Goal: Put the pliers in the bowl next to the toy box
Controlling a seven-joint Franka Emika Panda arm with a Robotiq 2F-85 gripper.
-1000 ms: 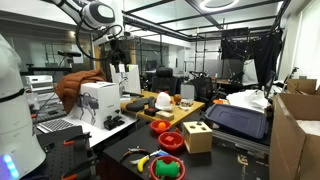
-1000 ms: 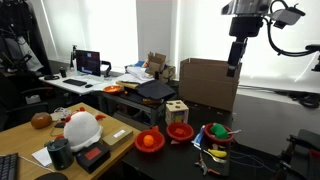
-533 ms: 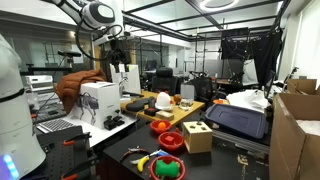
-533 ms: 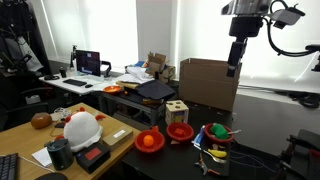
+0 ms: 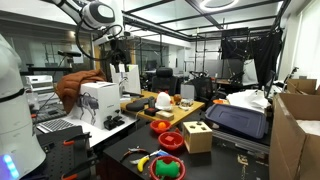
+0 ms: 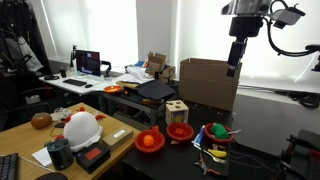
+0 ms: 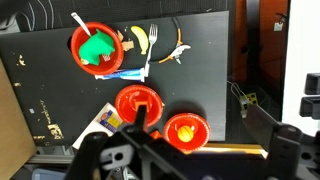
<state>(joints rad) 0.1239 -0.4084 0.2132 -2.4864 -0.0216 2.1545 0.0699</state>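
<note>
The pliers [image 7: 178, 50], with orange handles, lie on the black table [image 7: 200, 85] beside a fork [image 7: 152, 45] and a banana [image 7: 138, 40]. The toy box [image 6: 178, 108] [image 5: 197, 135] is a light wooden cube, and a red bowl [image 6: 180, 130] [image 5: 172, 141] [image 7: 137, 103] stands right next to it. My gripper [image 6: 236, 58] [image 5: 118, 52] hangs high above the table, far from the pliers. In the wrist view its dark fingers frame the bottom of the picture, open, with nothing between them [image 7: 190, 165].
A red bowl with an orange ball [image 7: 186, 128] [image 6: 149, 141] and a red bowl holding a green object [image 7: 98, 48] [image 6: 215, 133] stand nearby. A large cardboard box [image 6: 208, 82] stands behind the table. A white plush toy [image 6: 82, 128] lies on a wooden board.
</note>
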